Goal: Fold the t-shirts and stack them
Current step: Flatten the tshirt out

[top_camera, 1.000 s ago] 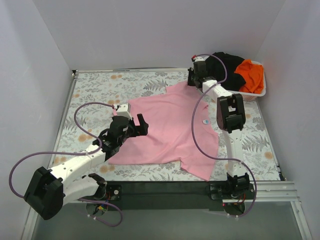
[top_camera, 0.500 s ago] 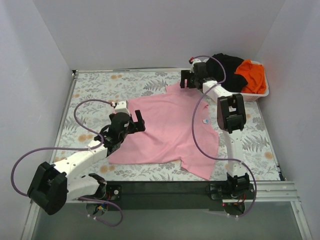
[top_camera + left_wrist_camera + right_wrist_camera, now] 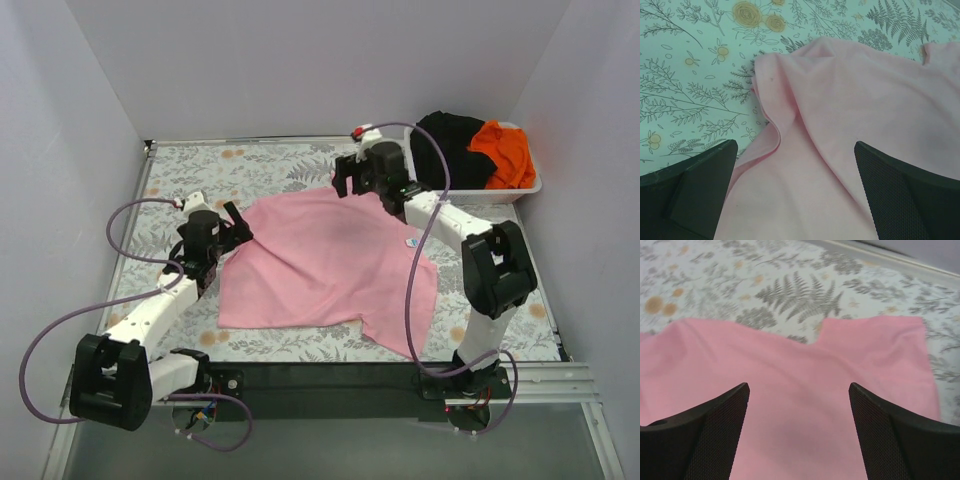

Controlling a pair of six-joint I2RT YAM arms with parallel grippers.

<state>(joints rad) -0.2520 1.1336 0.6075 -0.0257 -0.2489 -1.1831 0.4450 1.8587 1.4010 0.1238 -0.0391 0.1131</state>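
Note:
The light pink t-shirt [image 3: 330, 265] lies spread on the floral table top, a fold running along its left side [image 3: 775, 125]. My left gripper [image 3: 238, 226] hovers open over that left edge, with cloth and table top showing below its fingers [image 3: 795, 150]. My right gripper [image 3: 352, 186] stands open above the shirt's far edge, beside a notch in the hem [image 3: 817, 337], with nothing between its fingers [image 3: 799, 390]. The black t-shirt [image 3: 450, 135] and the bright orange t-shirt [image 3: 505, 150] lie bunched in the white basket [image 3: 520, 187] at the far right.
Floral table cover [image 3: 200, 170] shows bare to the left of the shirt and behind it. White walls close in on the left, back and right. A dark rail [image 3: 330, 375] runs along the near edge by the arm bases.
My right gripper has opened, let go of the shirt's far edge and swung left, away from the basket. My left arm has drawn back left to the shirt's left edge, still open.

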